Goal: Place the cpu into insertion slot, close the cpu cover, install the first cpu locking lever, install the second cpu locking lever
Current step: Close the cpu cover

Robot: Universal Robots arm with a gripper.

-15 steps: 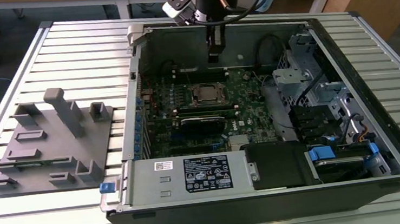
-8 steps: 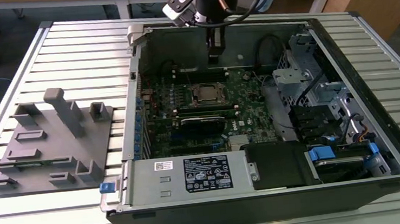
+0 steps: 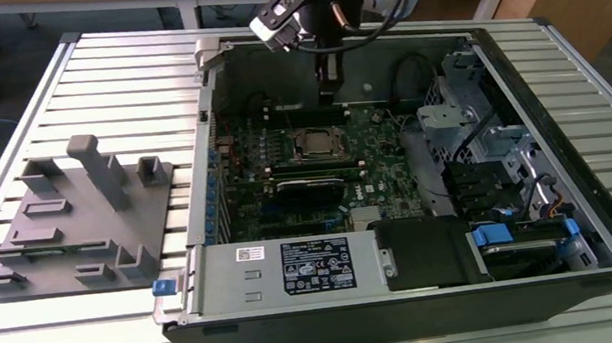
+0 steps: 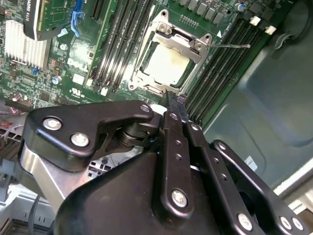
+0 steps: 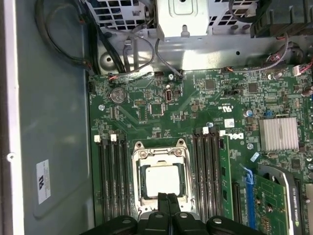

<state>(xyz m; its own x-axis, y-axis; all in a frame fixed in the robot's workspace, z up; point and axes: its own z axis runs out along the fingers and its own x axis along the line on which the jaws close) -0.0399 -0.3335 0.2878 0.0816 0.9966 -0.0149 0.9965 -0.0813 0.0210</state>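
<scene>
Motherboard [image 5: 146, 112] green. On it: cpu [image 5: 161, 180] pale silvery-grey, cpu cover [image 5: 188, 178] silver, memory slots [image 5: 110, 171] black, heatsink [image 5: 279, 133] silver with fine ribs. Above the motherboard, gripper [image 5: 167, 197] black.

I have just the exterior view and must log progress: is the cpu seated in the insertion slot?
Observer: Yes. In both wrist views the cpu lies flat in the insertion slot, silvery top up.
Operator: And the cover?
Observer: The cpu cover is down, its cut-out framing the cpu.
Operator: Where are the jaws?
Observer: The gripper is well above the motherboard, jaws together with nothing between them.
</scene>
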